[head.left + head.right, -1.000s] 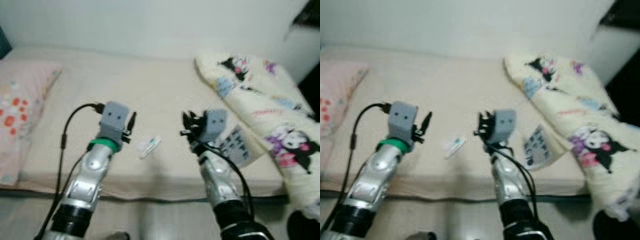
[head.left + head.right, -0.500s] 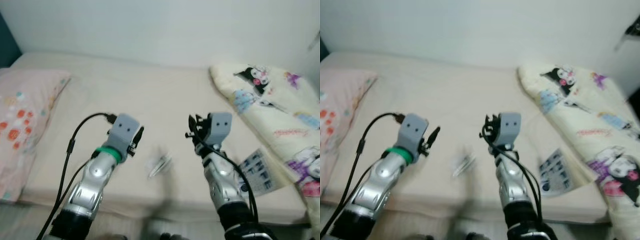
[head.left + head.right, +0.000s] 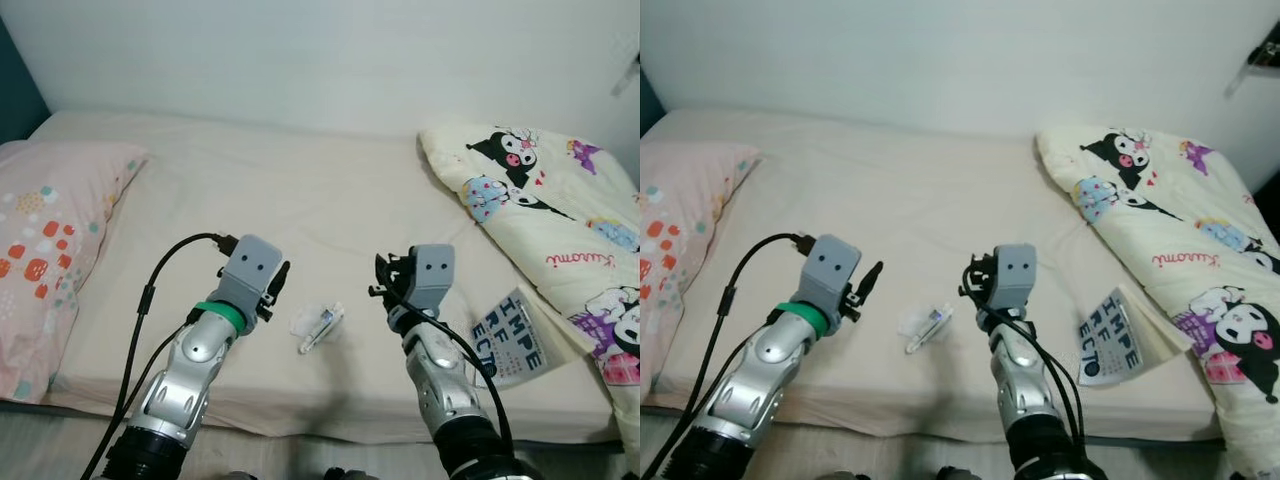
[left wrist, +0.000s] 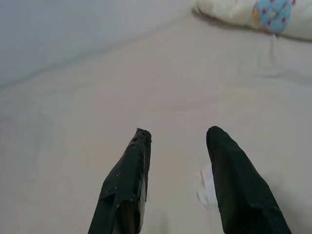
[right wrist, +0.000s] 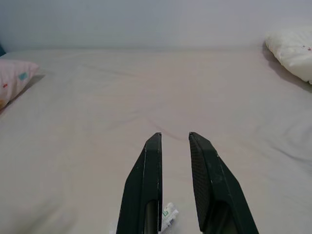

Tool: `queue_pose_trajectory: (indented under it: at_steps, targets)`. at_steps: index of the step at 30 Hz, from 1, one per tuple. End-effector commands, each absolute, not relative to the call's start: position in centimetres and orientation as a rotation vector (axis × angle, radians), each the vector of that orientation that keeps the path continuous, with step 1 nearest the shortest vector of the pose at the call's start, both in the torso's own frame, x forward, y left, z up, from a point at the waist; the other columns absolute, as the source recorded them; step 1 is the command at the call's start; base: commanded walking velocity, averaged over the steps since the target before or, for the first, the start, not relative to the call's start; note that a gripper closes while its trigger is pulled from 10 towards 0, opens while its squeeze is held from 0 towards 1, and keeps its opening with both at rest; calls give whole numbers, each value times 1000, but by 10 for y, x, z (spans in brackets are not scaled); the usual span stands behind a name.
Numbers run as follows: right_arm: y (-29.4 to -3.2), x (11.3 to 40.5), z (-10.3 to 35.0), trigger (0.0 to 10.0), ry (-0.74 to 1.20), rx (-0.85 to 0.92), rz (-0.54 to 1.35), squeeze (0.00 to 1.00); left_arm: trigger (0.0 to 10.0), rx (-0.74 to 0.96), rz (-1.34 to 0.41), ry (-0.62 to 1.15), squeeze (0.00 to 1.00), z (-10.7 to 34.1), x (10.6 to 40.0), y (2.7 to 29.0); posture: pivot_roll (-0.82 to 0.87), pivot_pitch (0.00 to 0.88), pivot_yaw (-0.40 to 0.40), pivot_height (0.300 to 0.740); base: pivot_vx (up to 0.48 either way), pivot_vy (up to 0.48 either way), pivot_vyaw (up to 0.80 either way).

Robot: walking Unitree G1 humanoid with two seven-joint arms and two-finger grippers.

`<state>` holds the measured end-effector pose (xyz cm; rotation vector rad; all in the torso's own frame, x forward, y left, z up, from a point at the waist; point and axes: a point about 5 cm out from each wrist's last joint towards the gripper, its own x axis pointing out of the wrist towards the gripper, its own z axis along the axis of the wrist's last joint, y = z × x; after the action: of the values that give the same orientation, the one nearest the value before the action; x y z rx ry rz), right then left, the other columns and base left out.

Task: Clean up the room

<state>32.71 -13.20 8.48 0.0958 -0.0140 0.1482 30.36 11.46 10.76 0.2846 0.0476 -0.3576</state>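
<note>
Bed [image 3: 300,190]: beige sheet, running from side to side across the head views, against a white wall
Blanket [image 3: 560,220]: cream with cartoon print, heaped on the bed's right end
Pillow [image 3: 50,250]: pink with red and teal dots, on the bed's left end
Left arm: raised over the near edge of the bed, a black cable looping from its wrist block
Right arm: raised over the near edge, right of the wrapper
Card [image 3: 508,340]: grey-white with large dark letters, flat on the sheet, tucked against the blanket's edge, near the right arm
Left gripper [image 4: 178,134]: just left of the wrapper and above the sheet, fingers spread well apart, nothing between them; a bit of white wrapper shows beside one finger
Right gripper [image 5: 174,136]: just right of the wrapper, fingers nearly together with a narrow gap, holding nothing
Wrapper [image 3: 317,324]: small, clear and crumpled, something slim inside; lies flat on the sheet between the two grippers, near the front edge; long axis diagonal, far end pointing away and to the right, near end toward the robot's left
</note>
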Motion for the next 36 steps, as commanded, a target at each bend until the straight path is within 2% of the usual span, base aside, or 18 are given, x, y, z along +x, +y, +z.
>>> queue_pose_trajectory:
  at_steps: [1, 36]
  targets:
    - [-134, 324, 80, 10000, -2, 100, 133, 0, 10000, 297, -366, 69, 0, 102, 301, 116, 34, 62, 44, 707, 0, 0, 0]
    - [-128, 324, 79, 10000, 6, 129, 169, 0, 10000, 310, -344, 80, 0, 101, 295, 122, 63, 116, 48, 607, 0, 0, 0]
